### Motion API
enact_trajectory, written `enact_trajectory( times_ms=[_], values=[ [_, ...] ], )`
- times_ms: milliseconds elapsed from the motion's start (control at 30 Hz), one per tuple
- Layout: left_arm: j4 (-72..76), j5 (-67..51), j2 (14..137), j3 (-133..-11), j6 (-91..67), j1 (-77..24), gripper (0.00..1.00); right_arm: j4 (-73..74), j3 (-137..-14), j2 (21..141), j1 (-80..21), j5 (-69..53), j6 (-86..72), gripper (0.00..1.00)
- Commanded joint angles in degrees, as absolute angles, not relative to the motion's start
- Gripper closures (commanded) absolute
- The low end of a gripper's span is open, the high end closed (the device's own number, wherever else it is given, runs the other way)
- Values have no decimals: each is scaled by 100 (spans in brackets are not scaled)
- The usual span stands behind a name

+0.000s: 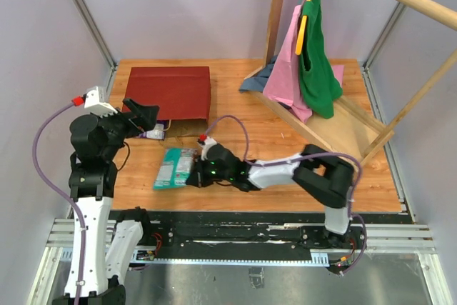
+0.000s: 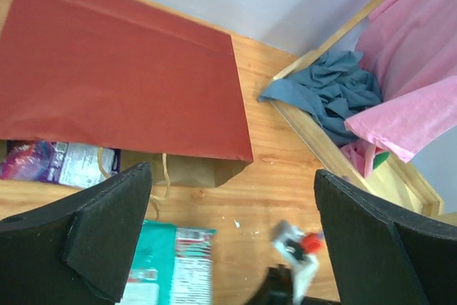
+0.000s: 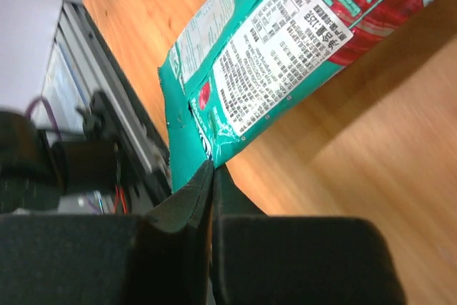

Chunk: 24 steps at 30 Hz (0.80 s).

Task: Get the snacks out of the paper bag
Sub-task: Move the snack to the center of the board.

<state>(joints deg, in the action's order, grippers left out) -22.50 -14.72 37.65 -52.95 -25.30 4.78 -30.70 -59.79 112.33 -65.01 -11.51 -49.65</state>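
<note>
Right wrist view shows my right gripper (image 3: 212,169) clenched on the crimped corner of a teal packet (image 3: 285,55), whose white printed label faces the lens; the packet is held above the table on the near side of the paper bag (image 1: 168,93), just off its mouth. My left gripper (image 2: 232,176) hangs over that same mouth with its jaws spread wide and nothing between them. The bag lies flat on its side, dark red and smooth with one long crease, and brown kraft shows at the opening beside a loop of pale twine handle (image 2: 166,176). A glossy purple packet (image 2: 28,160) pokes out of the mouth at its left end. The table (image 1: 285,141) is orange-toned wood grain, boxed in by pale walls with metal corner posts. To the right of the bag stands a pale wooden frame (image 1: 343,126) with a pink garment (image 1: 289,69) and a green garment (image 1: 318,69) hanging from it. A crumpled blue cloth (image 2: 335,91) sits at the frame's end nearest the bag.
</note>
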Motion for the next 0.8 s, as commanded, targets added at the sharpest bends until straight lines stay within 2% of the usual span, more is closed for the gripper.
enact_trajectory(
  times_ms=[0,200,367,533,667,767],
  values=[
    [-1717,-1657,3935,-4820,-2777,518,0,-2368,-4897,9761,-6399,-773,-3977,99],
    [-1199,-1987,4116,-4318,-3035,518,0,1079,-5009,7793,-6261,937,-2154,99],
    [-1301,-1635,4157,-4331,-2667,467,0,3162,-5410,6714,-5261,1844,-2067,99],
    [-1517,-1315,4296,-4332,-2388,260,0,5532,-6528,7060,-4870,3243,-2099,99],
    [-1483,-1294,4332,-4177,-2514,70,0,6919,-7689,7911,-4870,3577,-2007,94],
    [-1600,-935,4345,-4177,-2548,-118,0,7817,-8418,8794,-4874,3983,-1918,93]
  ],
)
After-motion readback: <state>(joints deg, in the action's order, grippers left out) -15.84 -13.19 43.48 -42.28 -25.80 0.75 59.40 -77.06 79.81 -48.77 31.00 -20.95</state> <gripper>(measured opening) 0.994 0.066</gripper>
